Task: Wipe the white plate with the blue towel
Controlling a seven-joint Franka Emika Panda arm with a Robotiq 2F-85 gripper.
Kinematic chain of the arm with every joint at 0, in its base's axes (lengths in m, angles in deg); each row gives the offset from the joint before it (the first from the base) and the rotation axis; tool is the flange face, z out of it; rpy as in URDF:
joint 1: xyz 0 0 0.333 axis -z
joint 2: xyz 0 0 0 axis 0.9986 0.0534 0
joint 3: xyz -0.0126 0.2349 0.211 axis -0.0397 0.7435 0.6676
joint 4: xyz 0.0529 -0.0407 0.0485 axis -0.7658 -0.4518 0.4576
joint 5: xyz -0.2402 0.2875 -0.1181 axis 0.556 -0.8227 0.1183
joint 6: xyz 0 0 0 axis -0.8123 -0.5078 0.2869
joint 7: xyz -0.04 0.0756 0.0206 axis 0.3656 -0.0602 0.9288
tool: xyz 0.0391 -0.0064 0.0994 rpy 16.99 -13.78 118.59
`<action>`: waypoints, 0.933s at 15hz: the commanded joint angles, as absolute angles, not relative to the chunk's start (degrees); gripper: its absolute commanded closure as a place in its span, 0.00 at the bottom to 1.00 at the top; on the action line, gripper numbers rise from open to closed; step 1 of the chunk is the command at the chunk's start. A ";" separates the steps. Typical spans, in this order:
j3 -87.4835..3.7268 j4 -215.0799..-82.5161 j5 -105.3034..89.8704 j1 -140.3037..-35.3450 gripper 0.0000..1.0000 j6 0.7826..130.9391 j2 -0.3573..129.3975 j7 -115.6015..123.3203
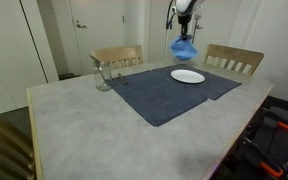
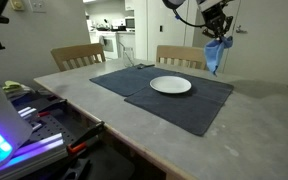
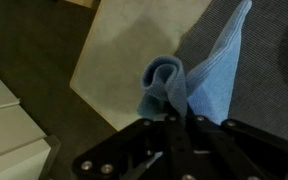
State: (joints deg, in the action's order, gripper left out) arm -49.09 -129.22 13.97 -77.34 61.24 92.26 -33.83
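towel (image 1: 185,47), blue and bunched, hangs from the hand (image 1: 184,32), which is pinched closed on its upper fold. both are up in the air, well clear of the desk (image 1: 84,130). in the wrist view the towel (image 3: 174,85) droops in a loose roll just past the hand (image 3: 179,118). white plate (image 2: 170,85) lies bare on a dark mat (image 2: 174,108), lower than the towel (image 2: 216,55) and apart from it. a glass (image 1: 102,75) stands at the mat's corner, near two wooden chairs (image 1: 234,60).

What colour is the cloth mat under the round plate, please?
The cloth mat is dark blue, clearest in an exterior view.
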 commanded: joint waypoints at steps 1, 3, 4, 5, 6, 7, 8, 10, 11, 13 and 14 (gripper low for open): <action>-50.20 -135.19 17.09 -78.93 0.98 61.50 85.83 -28.56; -49.52 -139.88 17.01 -78.33 0.98 63.23 81.49 -27.15; -49.06 -142.85 16.51 -77.77 0.98 64.08 78.93 -27.15; -48.74 -145.22 16.18 -77.28 0.98 64.63 76.85 -27.54; -48.18 -147.56 15.31 -76.30 0.98 65.36 74.78 -28.65; -47.86 -150.07 14.74 -75.66 0.98 65.89 72.61 -29.48; -47.24 -152.77 13.46 -74.57 0.98 66.63 70.51 -30.85; -45.70 -158.27 9.06 -72.09 0.98 68.74 66.72 -34.33; -44.57 -161.26 5.16 -70.70 0.98 69.78 64.88 -36.76; -43.37 -167.22 -1.94 -69.07 0.98 71.07 61.67 -41.40; -43.15 -169.92 -4.95 -68.73 0.98 72.07 60.53 -43.04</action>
